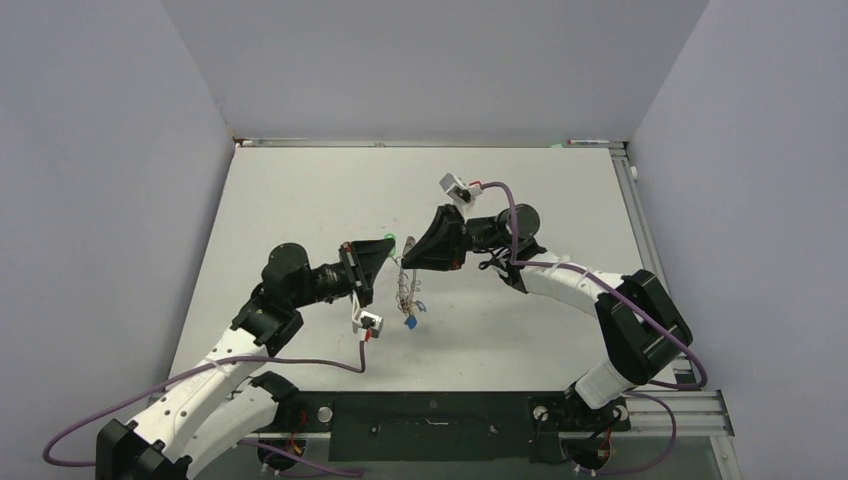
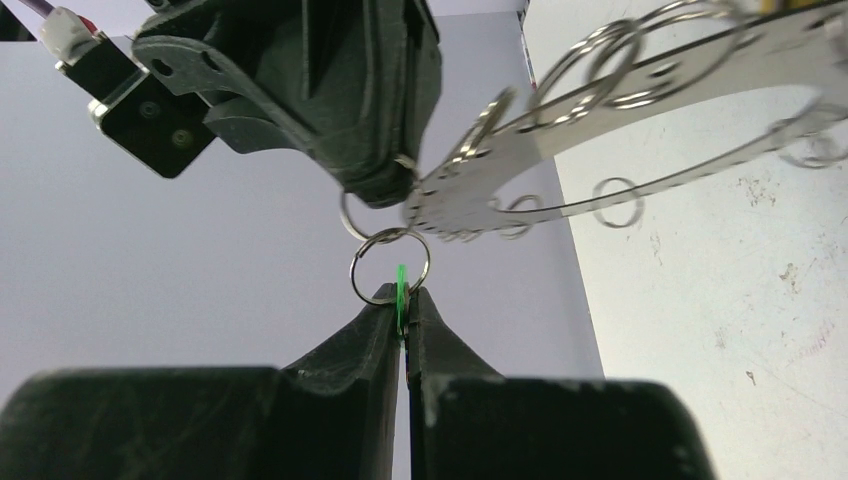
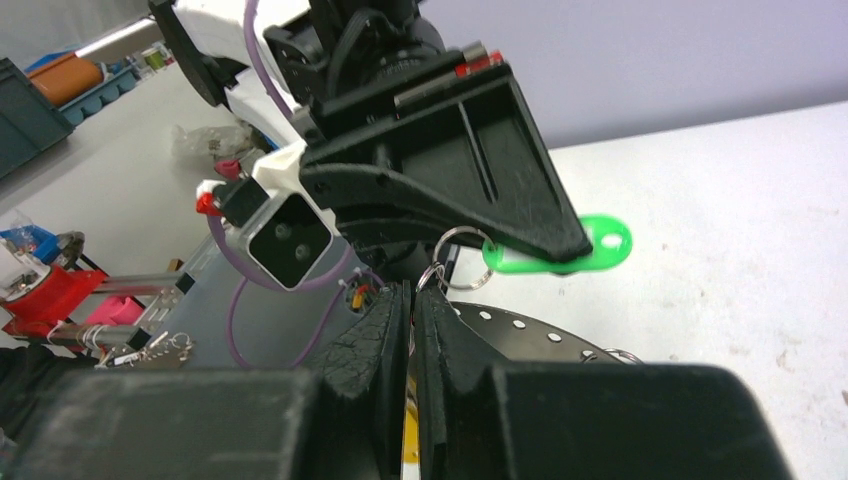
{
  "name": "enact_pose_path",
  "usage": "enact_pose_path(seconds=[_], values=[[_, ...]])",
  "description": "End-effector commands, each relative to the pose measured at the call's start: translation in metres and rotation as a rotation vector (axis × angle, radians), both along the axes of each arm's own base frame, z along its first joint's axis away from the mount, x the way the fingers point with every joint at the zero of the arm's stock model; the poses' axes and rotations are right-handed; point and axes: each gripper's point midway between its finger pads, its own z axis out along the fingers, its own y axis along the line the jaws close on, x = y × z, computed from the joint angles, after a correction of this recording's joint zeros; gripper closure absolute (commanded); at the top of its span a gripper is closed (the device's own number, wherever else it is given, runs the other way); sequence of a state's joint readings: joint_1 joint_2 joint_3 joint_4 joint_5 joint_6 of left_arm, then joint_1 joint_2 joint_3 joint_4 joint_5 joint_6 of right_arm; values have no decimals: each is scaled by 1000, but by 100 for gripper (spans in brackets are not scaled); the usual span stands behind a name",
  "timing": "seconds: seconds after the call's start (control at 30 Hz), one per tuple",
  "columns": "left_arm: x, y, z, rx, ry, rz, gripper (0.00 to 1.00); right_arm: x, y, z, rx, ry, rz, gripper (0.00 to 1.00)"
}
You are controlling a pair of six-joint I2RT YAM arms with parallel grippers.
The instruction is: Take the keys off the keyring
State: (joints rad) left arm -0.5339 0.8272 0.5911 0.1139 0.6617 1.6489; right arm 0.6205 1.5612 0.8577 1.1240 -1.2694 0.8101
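Both grippers meet above the middle of the table. My left gripper [image 2: 403, 300] is shut on a green tag [image 2: 402, 285] of one of the keys. The tag's small split ring [image 2: 357, 274] links toward the keyring [image 2: 640, 110], a large flat silver ring pierced with holes and hung with several small rings. My right gripper [image 3: 412, 300] is shut on a small ring linked to the keyring. A sliver of yellow [image 3: 408, 440] shows between its fingers. From above, the keyring [image 1: 404, 285] hangs below the two grippers with a blue tag [image 1: 410, 322] at its lowest end.
White table [image 1: 520, 330] with walls at the left, back and right. A metal rail [image 1: 640, 215] runs along the right edge. The arms' bases and purple cables [image 1: 320, 365] sit at the near edge.
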Motion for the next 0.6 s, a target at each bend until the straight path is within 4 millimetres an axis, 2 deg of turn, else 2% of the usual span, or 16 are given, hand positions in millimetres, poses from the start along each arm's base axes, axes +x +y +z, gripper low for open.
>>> enact_pose_path(seconds=[0.0,0.27,0.57], values=[[2,9,11,-27,30,54,100,-12,-9,58,136,-135,43,95],[-5,6,11,-93,123,65,100,-21,-13,71,208,-105,56,95],[-8,3,3,-90,169,60,100,-28,-12,81,239,-109,72,95]])
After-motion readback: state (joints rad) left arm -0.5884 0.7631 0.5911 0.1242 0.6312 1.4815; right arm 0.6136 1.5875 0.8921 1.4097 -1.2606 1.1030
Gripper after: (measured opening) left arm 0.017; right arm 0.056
